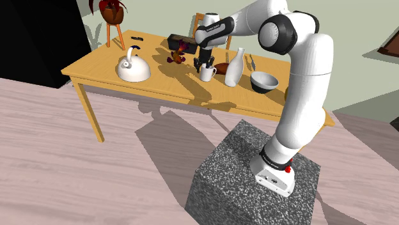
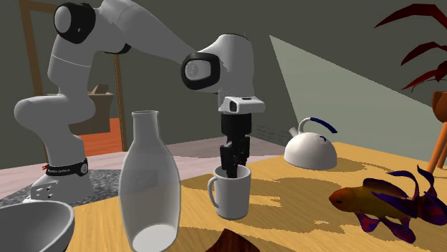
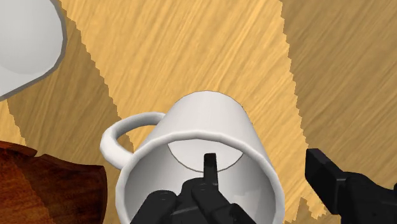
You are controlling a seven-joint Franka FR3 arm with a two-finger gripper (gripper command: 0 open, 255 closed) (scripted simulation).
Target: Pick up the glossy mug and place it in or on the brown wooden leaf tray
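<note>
The white mug [image 1: 208, 72] [image 2: 233, 193] [image 3: 210, 121] stands upright on the wooden counter [image 1: 102, 64], handle out to one side, not lifted. The gripper [image 1: 206, 62] [image 2: 233, 166] [image 3: 264, 162] points straight down at it from above with its fingers apart and straddling the mug's wall. One finger [image 3: 210, 167] reaches inside the cup and the other [image 3: 327, 178] hangs outside, and in the wrist view a strip of counter shows between that outer finger and the wall, so nothing is clasped. The brown tray [image 1: 222, 68] [image 3: 44, 191] lies just beside the mug, on the handle side. In the shoulder view a white bottle [image 1: 234, 67] [image 2: 149, 186] stands just to the mug's right, with a bowl [image 1: 264, 81] [image 2: 32, 229] further right again. A white kettle [image 1: 133, 67] [image 2: 311, 147] sits well apart towards that view's left. An orange and purple fish figure [image 2: 387, 200] lies on the counter on the second exterior view's right, near the mug.
</note>
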